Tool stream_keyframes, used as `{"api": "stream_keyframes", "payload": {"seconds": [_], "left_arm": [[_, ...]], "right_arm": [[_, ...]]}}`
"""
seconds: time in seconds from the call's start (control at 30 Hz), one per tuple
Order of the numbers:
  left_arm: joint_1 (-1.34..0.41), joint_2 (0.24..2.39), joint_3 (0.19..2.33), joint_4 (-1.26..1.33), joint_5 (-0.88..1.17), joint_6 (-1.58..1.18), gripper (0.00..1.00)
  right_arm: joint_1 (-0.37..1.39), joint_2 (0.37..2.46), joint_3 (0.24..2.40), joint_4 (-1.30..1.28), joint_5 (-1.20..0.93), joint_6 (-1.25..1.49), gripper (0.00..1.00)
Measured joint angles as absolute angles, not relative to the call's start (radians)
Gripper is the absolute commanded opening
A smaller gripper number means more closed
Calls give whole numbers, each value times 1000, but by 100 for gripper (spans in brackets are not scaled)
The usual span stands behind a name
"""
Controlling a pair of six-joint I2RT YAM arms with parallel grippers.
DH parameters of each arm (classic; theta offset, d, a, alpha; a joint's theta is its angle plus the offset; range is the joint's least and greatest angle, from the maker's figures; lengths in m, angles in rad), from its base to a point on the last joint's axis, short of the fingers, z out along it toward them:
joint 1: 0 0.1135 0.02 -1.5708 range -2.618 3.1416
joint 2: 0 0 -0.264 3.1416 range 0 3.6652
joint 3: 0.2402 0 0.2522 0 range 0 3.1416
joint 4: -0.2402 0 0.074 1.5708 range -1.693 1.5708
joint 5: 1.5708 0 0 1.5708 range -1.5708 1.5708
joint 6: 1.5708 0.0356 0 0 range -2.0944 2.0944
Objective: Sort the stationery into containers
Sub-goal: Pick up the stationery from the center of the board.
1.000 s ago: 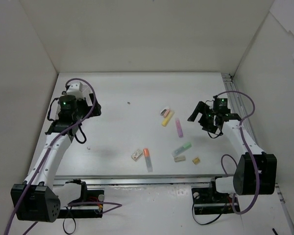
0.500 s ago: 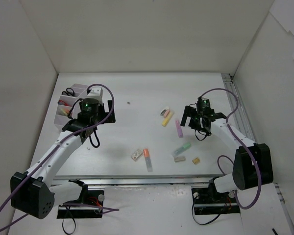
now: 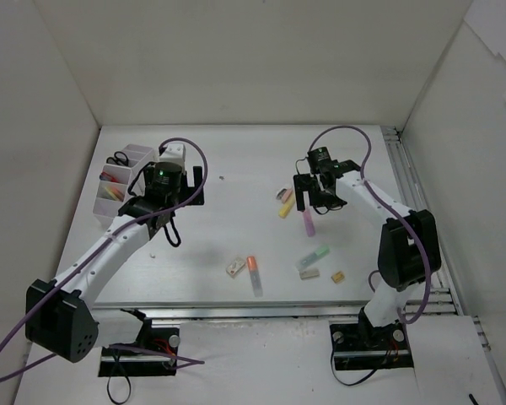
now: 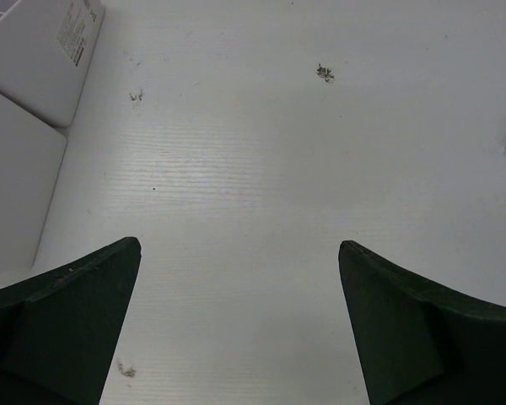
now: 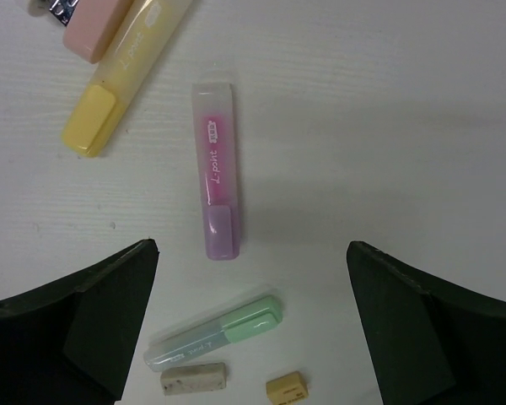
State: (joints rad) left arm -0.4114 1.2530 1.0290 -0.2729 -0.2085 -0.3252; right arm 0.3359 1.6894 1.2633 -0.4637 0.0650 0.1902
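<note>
1. Left gripper (image 4: 239,249): jaws wide apart, nothing between them. It hangs over bare table (image 4: 261,152), just right of the white organiser (image 3: 140,153).
2. Right gripper (image 5: 251,246): jaws also spread wide, holding nothing. It hovers over the pink highlighter (image 5: 215,181), and no finger touches it.
3. In the right wrist view the pink highlighter lies flat, roughly midway between the two fingers, with its purple cap towards the camera.
4. Up-left of it is the yellow highlighter (image 5: 122,80), with a small pink item (image 5: 88,21) with a metal end right beside it.
5. Closer to the arm bases lie the green highlighter (image 5: 215,333), then a whitish eraser (image 5: 192,378) and a tan eraser (image 5: 287,388), all apart from each other.
6. In the top view the orange highlighter (image 3: 253,272) and another small eraser (image 3: 234,267) sit side by side near the front centre, well apart from both grippers.
7. The organiser is at the far left. The scissors (image 3: 118,159) are in one far compartment, and there are coloured items in the nearer ones that are too small to name.
</note>
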Motion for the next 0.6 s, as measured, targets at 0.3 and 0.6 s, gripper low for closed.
{"api": "stream_keyframes", "payload": {"seconds": [0.3, 0.6], "left_arm": [[-411, 1302, 1052, -270, -211, -271, 99], [-412, 1304, 1052, -264, -207, -231, 99]], "right_arm": [[415, 1786, 1378, -550, -14, 290, 92], [427, 1795, 1382, -562, -54, 393, 92]]}}
